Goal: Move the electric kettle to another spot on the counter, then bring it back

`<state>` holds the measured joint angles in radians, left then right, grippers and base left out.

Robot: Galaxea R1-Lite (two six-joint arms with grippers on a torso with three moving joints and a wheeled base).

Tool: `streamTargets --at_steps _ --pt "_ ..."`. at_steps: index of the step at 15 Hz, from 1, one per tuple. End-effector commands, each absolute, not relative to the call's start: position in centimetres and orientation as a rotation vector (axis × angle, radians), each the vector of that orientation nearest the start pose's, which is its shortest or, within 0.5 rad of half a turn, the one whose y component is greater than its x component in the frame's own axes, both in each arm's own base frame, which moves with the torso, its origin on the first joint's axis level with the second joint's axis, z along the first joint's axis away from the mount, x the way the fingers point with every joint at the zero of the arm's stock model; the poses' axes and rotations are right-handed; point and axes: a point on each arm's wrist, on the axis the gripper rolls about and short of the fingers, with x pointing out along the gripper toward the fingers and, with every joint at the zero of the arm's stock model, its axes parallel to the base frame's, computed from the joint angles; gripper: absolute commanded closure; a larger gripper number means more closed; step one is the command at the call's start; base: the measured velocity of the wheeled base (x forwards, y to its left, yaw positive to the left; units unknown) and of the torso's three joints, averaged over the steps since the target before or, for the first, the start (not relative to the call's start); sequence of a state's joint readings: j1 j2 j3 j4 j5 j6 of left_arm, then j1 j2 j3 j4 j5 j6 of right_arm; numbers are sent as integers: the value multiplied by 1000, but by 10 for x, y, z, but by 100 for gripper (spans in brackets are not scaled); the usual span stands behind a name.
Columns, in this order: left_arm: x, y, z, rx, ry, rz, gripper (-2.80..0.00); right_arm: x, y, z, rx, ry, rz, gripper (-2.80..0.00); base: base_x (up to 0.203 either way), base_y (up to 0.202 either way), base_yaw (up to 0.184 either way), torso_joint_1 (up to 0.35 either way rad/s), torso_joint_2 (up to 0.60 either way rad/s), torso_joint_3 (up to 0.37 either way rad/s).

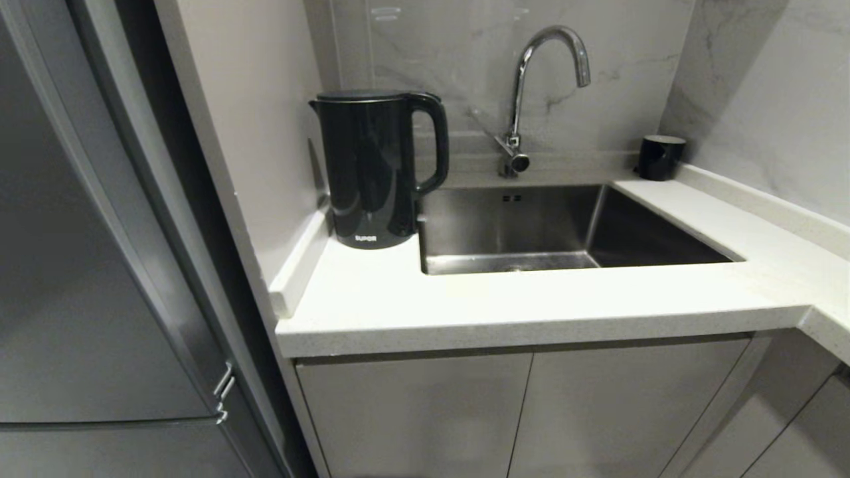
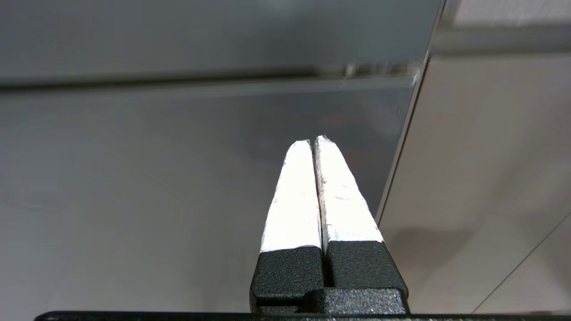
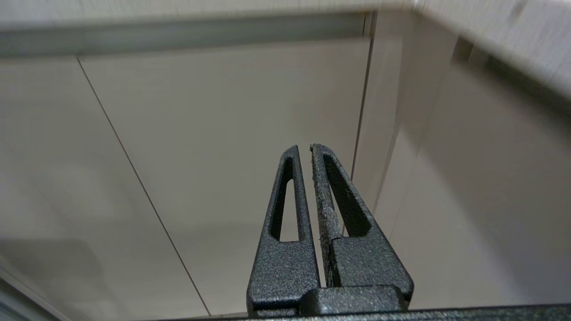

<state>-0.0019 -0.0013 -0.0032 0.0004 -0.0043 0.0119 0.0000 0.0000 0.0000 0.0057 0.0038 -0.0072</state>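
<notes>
1. The electric kettle point(image 1: 377, 169) stands upright on the counter point(image 1: 531, 299), just left of the sink point(image 1: 564, 229), handle toward the faucet point(image 1: 531, 99).
2. A black cup point(image 1: 659, 157) sits beyond the sink's far right corner.
3. The left gripper point(image 2: 313, 141) is closed, empty, below the sink's counter level, facing grey panels.
4. The right gripper point(image 3: 305, 149) is closed, empty, facing cabinet doors point(image 3: 223, 133).

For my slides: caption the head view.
Black electric kettle stands on the white counter left of the sink; no gripper visible.
</notes>
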Motion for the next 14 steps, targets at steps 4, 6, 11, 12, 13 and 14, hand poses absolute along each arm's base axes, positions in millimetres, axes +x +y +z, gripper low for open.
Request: streamTargets --at_steps 4,6,11,12,13,14 --pt "-23 0 76 12 -3 -6 0 -23 0 75 -8 5 3 0 0 0 0 -5 156 142" --pt "-23 0 76 12 -3 -6 0 -23 0 75 -8 5 5 0 0 0 0 0 0 0" --pt "-23 0 76 12 -3 -6 0 -23 0 75 -14 4 5 0 0 0 0 -10 71 79" --pt "-23 0 76 12 -3 -6 0 -23 0 75 -14 5 5 0 0 0 0 0 0 0" --pt "-23 0 76 12 -3 -6 0 -23 0 75 -15 3 5 0 0 0 0 0 0 0" --pt "-23 0 76 12 -3 -6 0 -23 0 75 -15 3 5 0 0 0 0 0 0 0"
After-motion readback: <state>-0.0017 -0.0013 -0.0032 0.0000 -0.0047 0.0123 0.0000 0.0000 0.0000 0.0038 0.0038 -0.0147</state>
